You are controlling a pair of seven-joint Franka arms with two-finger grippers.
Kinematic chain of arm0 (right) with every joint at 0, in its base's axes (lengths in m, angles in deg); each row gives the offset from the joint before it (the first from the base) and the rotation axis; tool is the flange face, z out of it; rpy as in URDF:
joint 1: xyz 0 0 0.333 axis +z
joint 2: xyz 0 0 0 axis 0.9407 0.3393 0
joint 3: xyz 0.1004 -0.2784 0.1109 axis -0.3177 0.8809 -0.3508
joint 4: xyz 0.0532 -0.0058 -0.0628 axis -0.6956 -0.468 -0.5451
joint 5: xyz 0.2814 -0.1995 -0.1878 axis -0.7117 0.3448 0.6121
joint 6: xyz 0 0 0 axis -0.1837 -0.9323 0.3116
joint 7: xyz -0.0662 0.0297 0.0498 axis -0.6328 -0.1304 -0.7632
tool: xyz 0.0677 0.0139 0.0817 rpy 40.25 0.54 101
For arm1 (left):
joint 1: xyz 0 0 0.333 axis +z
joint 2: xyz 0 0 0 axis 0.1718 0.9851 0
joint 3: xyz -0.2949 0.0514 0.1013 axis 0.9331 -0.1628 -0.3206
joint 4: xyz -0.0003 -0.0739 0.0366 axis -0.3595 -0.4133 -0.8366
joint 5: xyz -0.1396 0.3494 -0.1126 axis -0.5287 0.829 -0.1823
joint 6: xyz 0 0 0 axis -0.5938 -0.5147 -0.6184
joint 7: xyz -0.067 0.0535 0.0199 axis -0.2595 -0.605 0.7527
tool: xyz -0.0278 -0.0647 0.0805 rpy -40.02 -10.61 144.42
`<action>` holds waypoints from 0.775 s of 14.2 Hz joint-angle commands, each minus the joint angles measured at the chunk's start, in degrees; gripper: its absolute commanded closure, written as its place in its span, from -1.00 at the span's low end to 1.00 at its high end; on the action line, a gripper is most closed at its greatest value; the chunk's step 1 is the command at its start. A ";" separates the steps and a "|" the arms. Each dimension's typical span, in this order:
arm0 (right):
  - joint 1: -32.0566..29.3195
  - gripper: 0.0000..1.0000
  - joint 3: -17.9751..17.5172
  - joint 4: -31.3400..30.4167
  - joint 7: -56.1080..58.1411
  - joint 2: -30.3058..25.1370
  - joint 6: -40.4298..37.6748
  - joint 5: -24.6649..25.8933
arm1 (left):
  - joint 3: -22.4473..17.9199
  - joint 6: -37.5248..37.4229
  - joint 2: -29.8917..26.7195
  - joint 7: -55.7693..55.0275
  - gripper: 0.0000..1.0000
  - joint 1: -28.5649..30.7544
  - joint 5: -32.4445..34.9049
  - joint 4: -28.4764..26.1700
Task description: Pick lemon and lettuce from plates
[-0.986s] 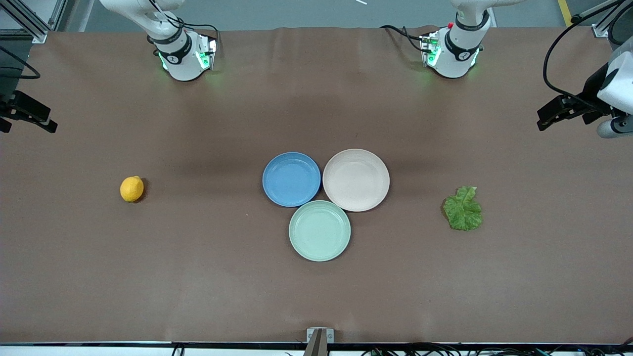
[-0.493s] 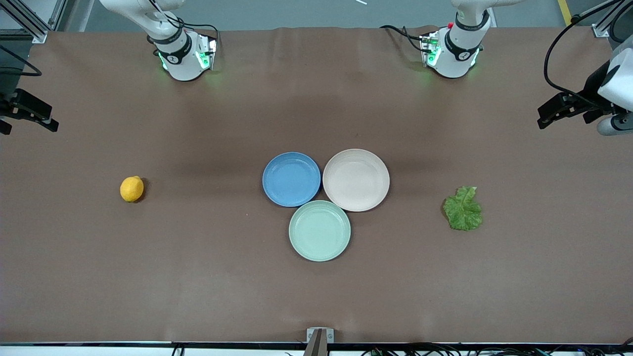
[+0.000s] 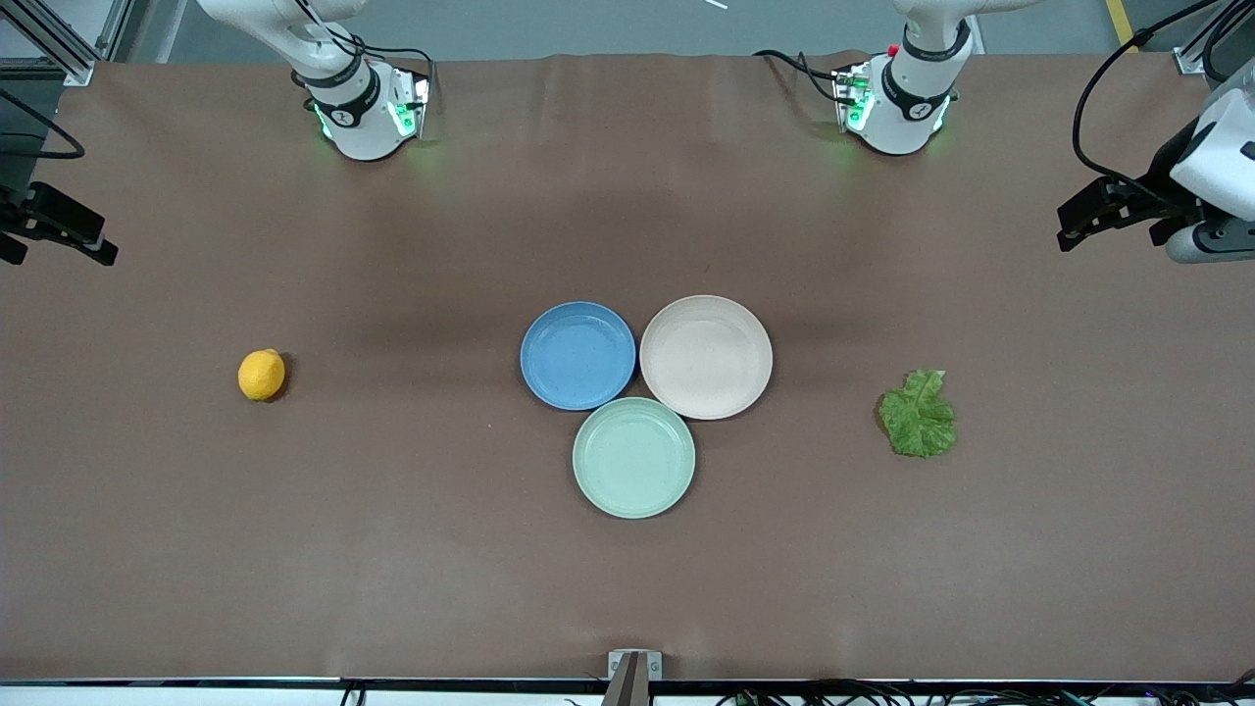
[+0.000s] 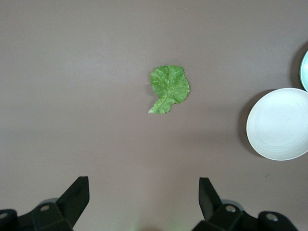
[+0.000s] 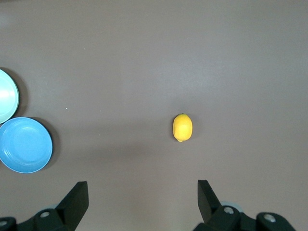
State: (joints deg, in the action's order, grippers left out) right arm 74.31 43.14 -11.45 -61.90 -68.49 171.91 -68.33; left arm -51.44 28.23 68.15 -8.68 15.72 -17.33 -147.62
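The lemon (image 3: 261, 375) lies on the bare table toward the right arm's end, not on a plate; it also shows in the right wrist view (image 5: 182, 127). The lettuce (image 3: 918, 413) lies flat on the table toward the left arm's end and shows in the left wrist view (image 4: 168, 88). The blue plate (image 3: 577, 354) and the beige plate (image 3: 706, 357) sit side by side at mid-table, both empty. My left gripper (image 3: 1079, 221) hangs open high over the table's edge at its own end (image 4: 143, 183). My right gripper (image 3: 78, 235) hangs open over its end (image 5: 142, 185).
A pale mint-green plate (image 3: 633, 457) sits empty, touching the two other plates and nearer to the front camera. The brown table cover (image 3: 392, 549) spreads wide around the lemon and the lettuce. The arms' bases stand along the table's edge farthest from the camera.
My left gripper has drifted a little toward the bases' edge of the table. The right gripper, the lemon, the lettuce and the plates have not moved.
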 commanded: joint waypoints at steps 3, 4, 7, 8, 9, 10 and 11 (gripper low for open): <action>-0.10 -1.00 -0.25 1.26 -1.42 0.70 -0.19 0.59 | -0.22 -0.76 -1.16 1.71 -1.00 0.06 -1.39 0.07; -0.02 -1.00 -0.25 1.26 -1.42 0.70 -0.19 0.59 | -0.31 -0.94 -1.16 1.71 -1.00 0.15 -1.39 0.25; -0.02 -1.00 -0.25 1.26 -1.42 0.70 -0.02 0.67 | -0.40 -0.94 -0.90 1.71 -1.00 0.41 -1.39 0.95; -0.02 -1.00 -0.25 1.34 -1.42 0.70 -0.10 0.67 | -0.40 -0.94 -0.90 1.71 -1.00 0.41 -1.39 1.04; -0.02 -1.00 -0.25 1.26 -1.42 0.70 -0.11 0.67 | -0.40 -0.94 -0.81 1.71 -1.00 0.41 -1.47 1.21; -0.02 -1.00 -0.25 1.26 -1.42 0.70 -0.11 0.76 | -0.40 -0.94 -0.81 1.71 -1.00 0.50 -1.47 1.21; -0.02 -1.00 -0.25 1.26 -1.42 0.70 -0.11 0.76 | -0.40 -0.94 -0.81 1.71 -1.00 0.50 -1.47 1.21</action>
State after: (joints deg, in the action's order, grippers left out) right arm 74.31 43.13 -11.45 -62.37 -68.49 172.05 -68.33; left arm -51.69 28.21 68.05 -8.22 15.86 -17.34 -146.78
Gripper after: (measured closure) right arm 0.000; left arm 0.000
